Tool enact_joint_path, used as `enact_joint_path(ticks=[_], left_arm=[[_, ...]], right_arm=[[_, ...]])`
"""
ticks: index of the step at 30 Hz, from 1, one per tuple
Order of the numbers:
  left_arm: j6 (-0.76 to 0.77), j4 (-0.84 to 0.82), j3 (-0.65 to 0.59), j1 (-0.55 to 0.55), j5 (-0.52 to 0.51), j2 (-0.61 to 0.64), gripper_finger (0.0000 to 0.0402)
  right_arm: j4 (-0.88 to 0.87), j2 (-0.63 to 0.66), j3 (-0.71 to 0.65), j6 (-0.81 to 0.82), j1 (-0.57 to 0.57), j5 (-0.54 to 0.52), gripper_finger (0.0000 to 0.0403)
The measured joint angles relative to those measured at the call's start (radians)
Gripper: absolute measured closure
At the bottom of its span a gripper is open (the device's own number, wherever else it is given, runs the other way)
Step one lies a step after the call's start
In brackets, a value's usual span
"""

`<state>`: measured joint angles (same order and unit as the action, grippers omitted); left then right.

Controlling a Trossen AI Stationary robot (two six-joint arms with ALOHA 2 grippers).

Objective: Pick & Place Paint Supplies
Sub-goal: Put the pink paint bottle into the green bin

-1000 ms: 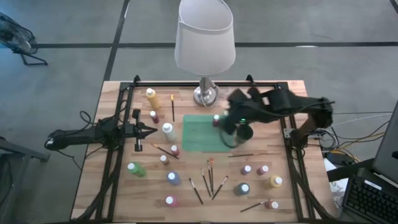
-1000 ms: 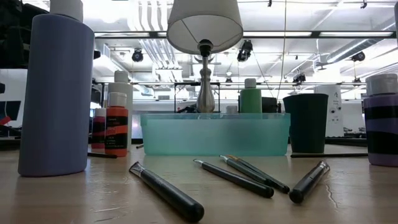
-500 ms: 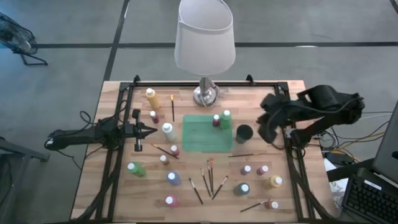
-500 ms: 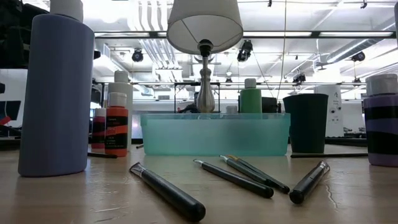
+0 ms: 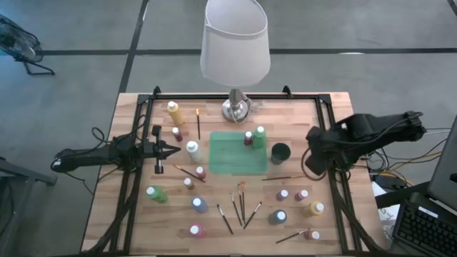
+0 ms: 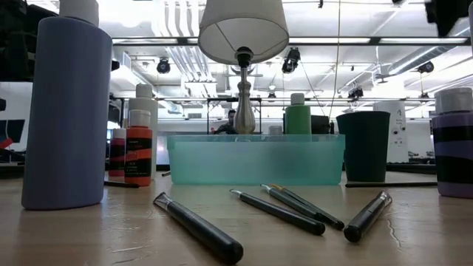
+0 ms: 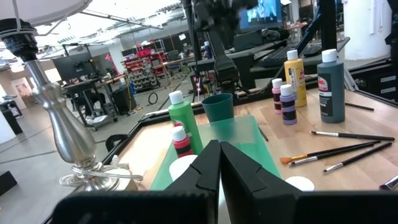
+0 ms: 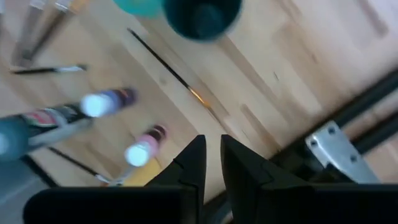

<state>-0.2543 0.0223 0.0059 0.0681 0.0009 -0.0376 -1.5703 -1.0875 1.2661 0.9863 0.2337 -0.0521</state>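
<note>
Wooden table (image 5: 300, 114), green tray (image 5: 237, 152) — two bottles inside

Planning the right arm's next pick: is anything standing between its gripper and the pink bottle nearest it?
Nothing visible does. The right gripper hangs over the table's right rail, and bare wood separates it from the pink bottle; the dark cup stands off to the side.

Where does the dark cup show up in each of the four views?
High view: dark cup, right of the green tray.
Low view: right of the tray.
Left wrist view: behind the tray's far end.
Right wrist view: at the top edge.
Shared landmark: the green tray.
</note>
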Motion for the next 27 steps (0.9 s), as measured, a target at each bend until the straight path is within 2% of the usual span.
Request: enact_joint_path(ticks=[4, 11, 16, 27], left_arm=[[0.000, 0.000, 0.000, 0.000, 0.000, 0.000, 0.0385], [0.000, 0.000, 0.000, 0.000, 0.000, 0.000, 0.0385], [0.000, 0.000, 0.000, 0.000, -0.001, 0.000, 0.0385], [0.000, 0.000, 0.000, 0.000, -0.001, 0.000, 0.0385]], right_arm=[[0.058, -0.012, -0.095, -0.004, 0.000, 0.030, 0.0329], [0.283, -0.027, -0.243, -0.078, 0.007, 0.028, 0.0260], [0.303, -0.024, -0.334, -0.091, 0.013, -0.032, 0.0219], [0.437, -0.021, -0.487, -0.113, 0.013, -0.029, 0.0169]])
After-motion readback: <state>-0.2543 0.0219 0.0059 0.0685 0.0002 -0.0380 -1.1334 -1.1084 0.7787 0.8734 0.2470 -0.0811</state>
